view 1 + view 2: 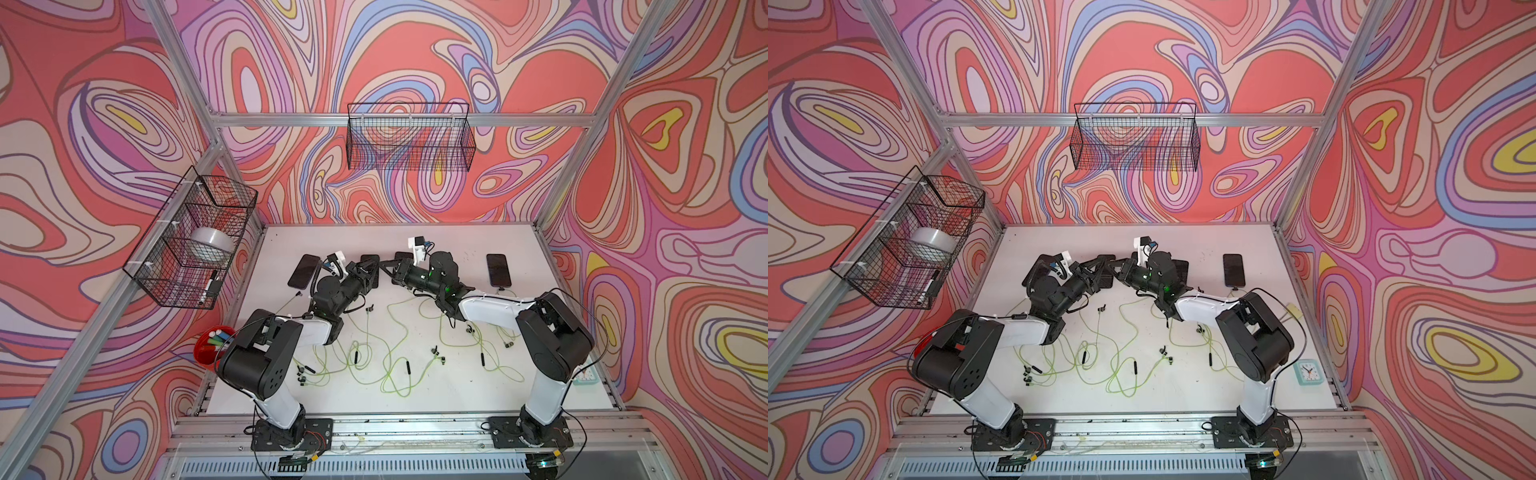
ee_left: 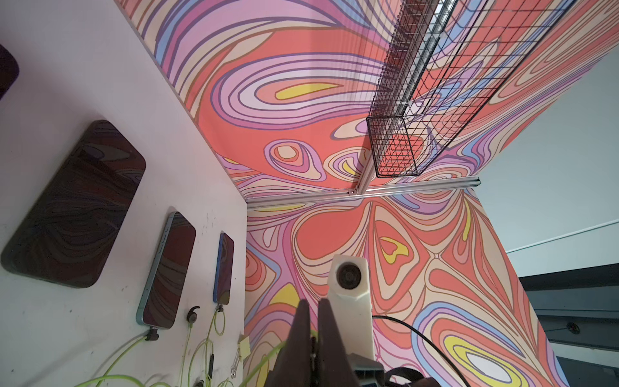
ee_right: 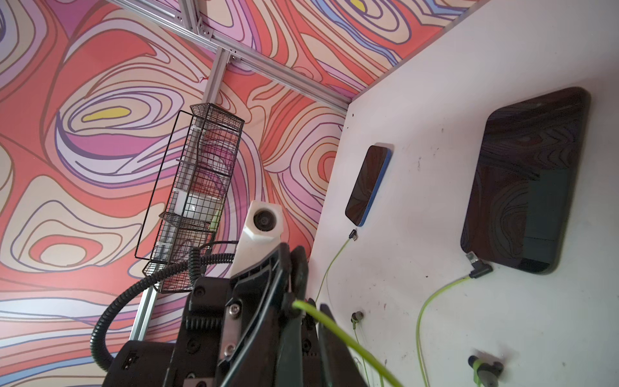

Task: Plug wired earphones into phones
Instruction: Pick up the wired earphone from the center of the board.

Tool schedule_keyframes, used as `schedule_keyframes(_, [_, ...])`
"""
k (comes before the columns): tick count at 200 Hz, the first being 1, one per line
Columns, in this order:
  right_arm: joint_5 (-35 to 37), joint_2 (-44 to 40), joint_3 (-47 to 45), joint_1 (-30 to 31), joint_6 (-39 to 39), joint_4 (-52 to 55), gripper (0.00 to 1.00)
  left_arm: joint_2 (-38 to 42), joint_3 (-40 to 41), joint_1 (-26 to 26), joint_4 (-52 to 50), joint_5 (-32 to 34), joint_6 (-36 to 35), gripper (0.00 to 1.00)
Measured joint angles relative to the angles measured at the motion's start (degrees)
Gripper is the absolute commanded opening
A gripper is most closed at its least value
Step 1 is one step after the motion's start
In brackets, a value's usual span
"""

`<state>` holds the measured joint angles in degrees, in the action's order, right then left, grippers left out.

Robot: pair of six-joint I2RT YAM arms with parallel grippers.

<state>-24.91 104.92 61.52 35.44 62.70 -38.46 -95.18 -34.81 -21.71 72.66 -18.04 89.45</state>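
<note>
I had the left gripper (image 2: pixel 313 318) clamped on a yellow-green earphone cable (image 3: pixel 335 330), raised over the far-centre phones. The cable ran past the right gripper (image 1: pixel 386 271), and I couldn't tell how its jaws stood. The phones lay in a row along the far side of the table (image 1: pixel 523 249), from the leftmost phone (image 1: pixel 304 271) to the rightmost phone (image 1: pixel 498 270), which had a plug at its near end. The other earphones (image 1: pixel 390 361) lay tangled mid-table, nearer me.

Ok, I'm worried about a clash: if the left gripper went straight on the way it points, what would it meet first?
Most likely the right gripper: the left gripper, shut on a cable, points tip to tip at it. Whether they touch is unclear.
</note>
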Motion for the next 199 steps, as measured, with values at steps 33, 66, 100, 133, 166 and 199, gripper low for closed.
schedule_keyframes(33, [0.3, 0.0, 0.0, 0.0, 0.6, -1.9, 0.16, 0.0, 0.1, -0.8, 0.9, 1.0, 1.4, 0.00])
schedule_keyframes(66, [0.2, 0.9, 0.0, -0.1, 1.3, -3.5, 0.13, -0.2, 0.1, -1.2, 1.2, 2.3, 2.3, 0.00])
schedule_keyframes(100, [0.2, 1.4, 0.0, -0.1, 2.0, -4.5, 0.08, -0.2, 0.4, -1.2, 1.1, 3.0, 2.8, 0.00])
schedule_keyframes(133, [0.2, 1.4, 0.0, -0.1, 1.6, -4.1, 0.05, -0.2, 0.6, -1.2, 1.2, 3.0, 2.7, 0.24])
schedule_keyframes(166, [0.2, 1.2, 0.0, -0.5, -0.2, -1.2, 0.03, -0.2, 1.6, -1.2, 1.2, 2.4, 1.2, 0.55])
schedule_keyframes(199, [-2.4, -2.6, -0.4, -2.9, -4.9, 8.8, 0.03, 0.3, 2.2, 2.0, -0.7, -0.8, -1.6, 0.58])
